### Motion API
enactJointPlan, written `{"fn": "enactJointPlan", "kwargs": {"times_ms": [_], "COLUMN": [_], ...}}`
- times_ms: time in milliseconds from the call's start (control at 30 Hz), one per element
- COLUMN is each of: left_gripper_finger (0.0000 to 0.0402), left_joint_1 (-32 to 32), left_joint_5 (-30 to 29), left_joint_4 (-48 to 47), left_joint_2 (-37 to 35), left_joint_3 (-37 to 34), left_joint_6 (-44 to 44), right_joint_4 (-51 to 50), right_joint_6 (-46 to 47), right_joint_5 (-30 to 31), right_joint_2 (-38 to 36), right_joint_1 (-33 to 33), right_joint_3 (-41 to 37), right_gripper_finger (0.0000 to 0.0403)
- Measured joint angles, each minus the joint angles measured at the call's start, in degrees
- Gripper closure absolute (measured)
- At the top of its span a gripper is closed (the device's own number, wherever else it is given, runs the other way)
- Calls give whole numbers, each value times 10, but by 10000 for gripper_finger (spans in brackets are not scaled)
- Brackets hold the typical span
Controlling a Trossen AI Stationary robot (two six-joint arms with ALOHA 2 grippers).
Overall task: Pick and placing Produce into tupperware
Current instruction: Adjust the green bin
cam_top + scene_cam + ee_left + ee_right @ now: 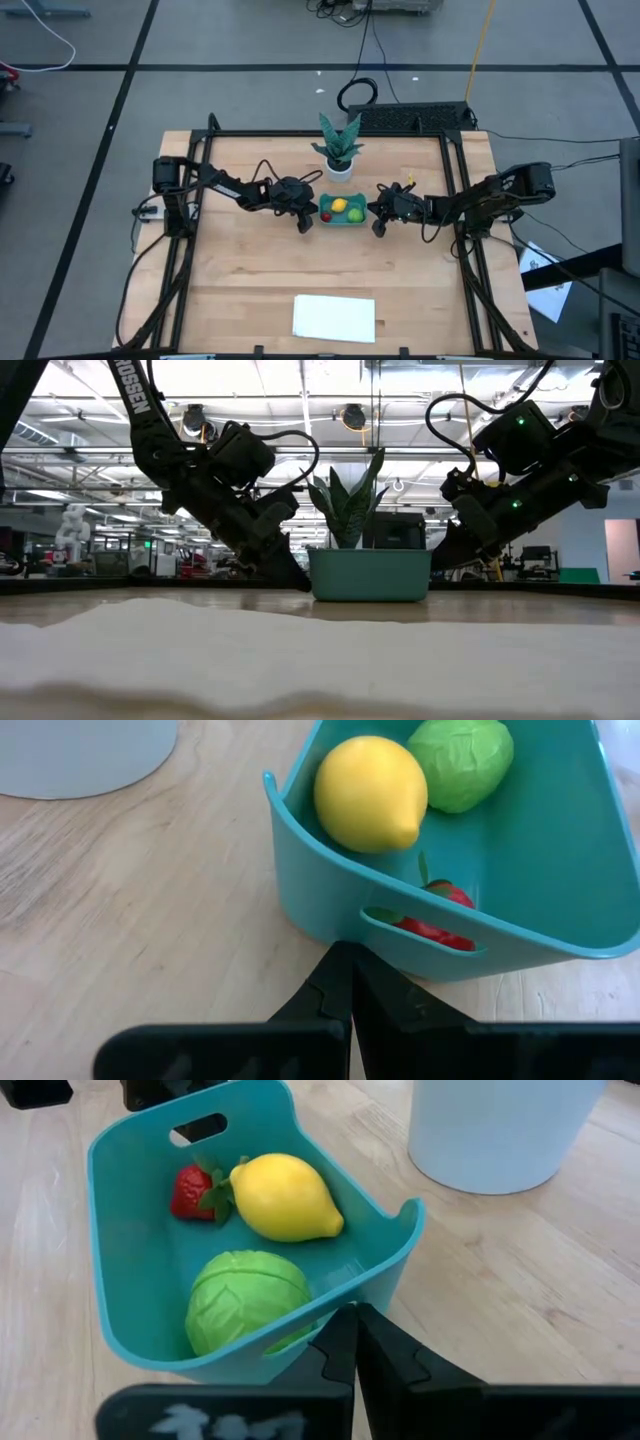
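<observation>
- The teal tupperware [343, 211] sits on the wooden table [240, 280], just in front of the white pot [339, 170] that carries the green plant [338, 140].
- All 3 pieces of produce lie inside the tupperware: the yellow lemon [286, 1197], the lime-green fruit [246, 1298] (its surface is ribbed, rather like a small cabbage) and the red strawberry [192, 1190].
- In the right wrist view the strawberry touches the lemon at the end of the container with the slot handle; the green fruit rests at the opposite end, close to the lemon.
- In the left wrist view the strawberry [440, 915] lies low against the container wall [330, 885], partly seen through the handle slot, with the lemon [370, 792] and green fruit [460, 762] farther in.
- The left gripper [304, 222] is down at the table just beside the tupperware's left end; its 2 fingers are pressed together, holding nothing, with the tips [345, 990] just short of the container wall.
- The right gripper [380, 224] is just beside the tupperware's right end, fingers likewise closed on nothing, tips [352, 1342] near the rim.
- In the low view both arms slope down toward the container [369, 575] from either side.
- A flat white sheet [334, 318] lies near the front edge of the table, well apart from the tupperware.
</observation>
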Motion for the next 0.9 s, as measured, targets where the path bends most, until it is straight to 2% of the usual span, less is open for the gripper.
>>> {"fn": "enactJointPlan", "kwargs": {"times_ms": [733, 900], "left_gripper_finger": [401, 390], "left_joint_1": [1, 1], "left_joint_5": [-17, -17], "left_joint_4": [-5, -7], "left_joint_2": [0, 0], "left_joint_3": [0, 0], "left_joint_6": [-1, -2], "right_joint_4": [-5, -5], "right_joint_6": [-2, -1], "right_joint_5": [-1, -1], "right_joint_2": [0, 0], "right_joint_1": [0, 0], "right_joint_3": [0, 0], "right_gripper_finger": [403, 403]}}
